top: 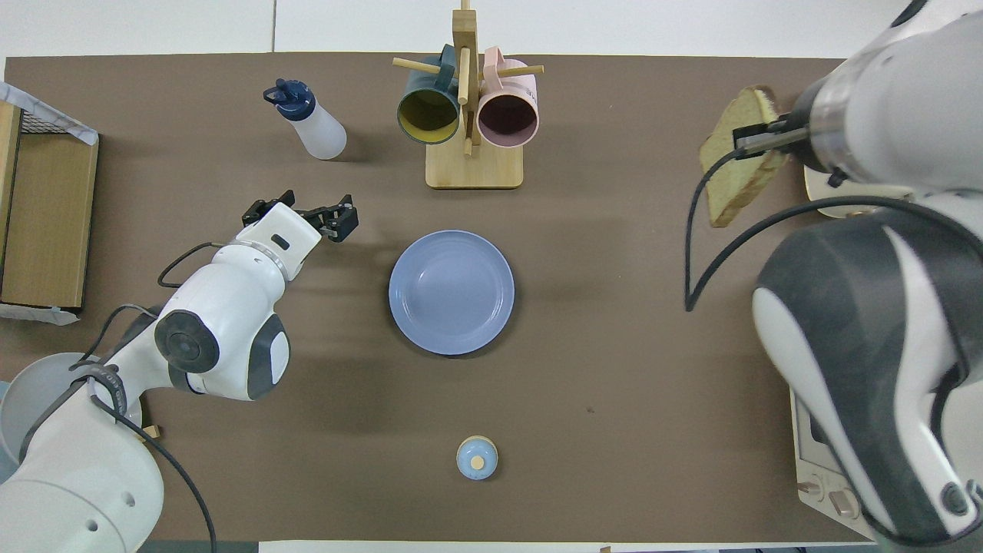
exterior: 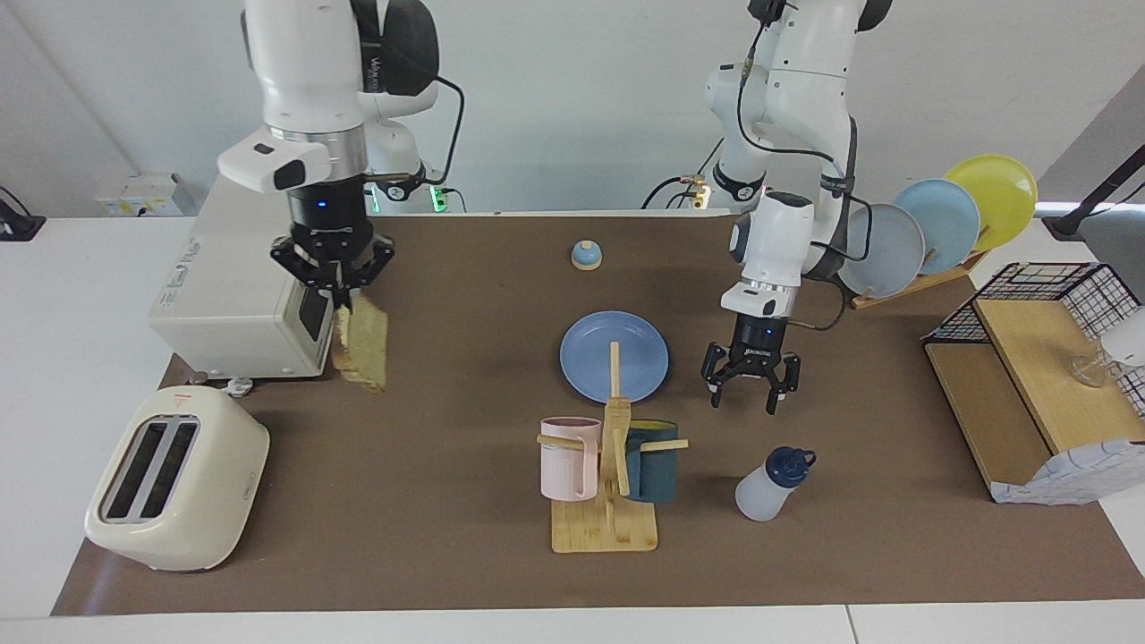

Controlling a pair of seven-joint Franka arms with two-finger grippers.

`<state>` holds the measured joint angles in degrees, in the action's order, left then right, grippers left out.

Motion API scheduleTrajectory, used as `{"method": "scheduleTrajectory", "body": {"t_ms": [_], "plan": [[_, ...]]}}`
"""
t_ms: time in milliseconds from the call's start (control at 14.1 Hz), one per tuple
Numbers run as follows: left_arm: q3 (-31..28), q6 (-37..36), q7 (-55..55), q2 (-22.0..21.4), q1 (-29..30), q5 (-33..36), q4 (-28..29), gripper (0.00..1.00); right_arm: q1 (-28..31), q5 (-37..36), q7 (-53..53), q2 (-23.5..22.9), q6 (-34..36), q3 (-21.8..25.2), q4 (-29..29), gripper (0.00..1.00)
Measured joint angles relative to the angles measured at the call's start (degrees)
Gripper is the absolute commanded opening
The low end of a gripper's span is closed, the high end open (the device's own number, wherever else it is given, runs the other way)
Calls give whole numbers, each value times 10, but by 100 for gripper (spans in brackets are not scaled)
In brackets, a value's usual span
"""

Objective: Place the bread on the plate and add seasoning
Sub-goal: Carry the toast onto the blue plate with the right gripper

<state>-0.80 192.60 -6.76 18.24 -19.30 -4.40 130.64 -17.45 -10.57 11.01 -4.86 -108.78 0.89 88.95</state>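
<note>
We see a plain medium-blue plate (exterior: 614,356) at centre frame on a brown table mat (exterior: 447,501). The bread (exterior: 362,344) shows pale greenish-tan crumb with darker brown crust. The seasoning (exterior: 770,483) is translucent white with a navy cap. Below the plate hang a pink mug (exterior: 567,457) and a teal mug (exterior: 653,465).

We see a cream toaster (exterior: 179,492) at the right arm's end of the table, with a toaster oven (exterior: 237,295) nearer the robots. A wooden mug rack (exterior: 608,483) carries a pink mug (exterior: 568,458) and a teal mug (exterior: 651,461); a blue-topped bell (exterior: 586,256) sits near the robots, and a dish rack (exterior: 912,282) with grey-blue, light-blue and yellow plates stands beside a wire-and-wood shelf (exterior: 1038,376).
</note>
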Motion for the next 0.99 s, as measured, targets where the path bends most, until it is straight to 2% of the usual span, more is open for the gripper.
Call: {"method": "scheduleTrajectory", "body": {"t_ms": [141,212,354,495,778,990], "plan": [[-28,28,0,41,-32,-32,-26,100,-50,39,94,11,-14,-2,38,0],[-63,36,0,58,-67,-49,-38,100,-75,51,147,18,-34,-3,63,0],[-151,38,0,82,-154,-71,-62,100,-121,59,240,34,-99,-4,124,0],[-205,37,0,93,-208,-80,-76,100,-161,60,310,37,-165,-4,172,0],[-232,37,1,104,-228,-81,-83,100,-221,60,401,-1,-280,-4,206,0],[-246,37,1,120,-241,-81,-106,100,-228,60,407,-34,-337,-3,207,0]]}}
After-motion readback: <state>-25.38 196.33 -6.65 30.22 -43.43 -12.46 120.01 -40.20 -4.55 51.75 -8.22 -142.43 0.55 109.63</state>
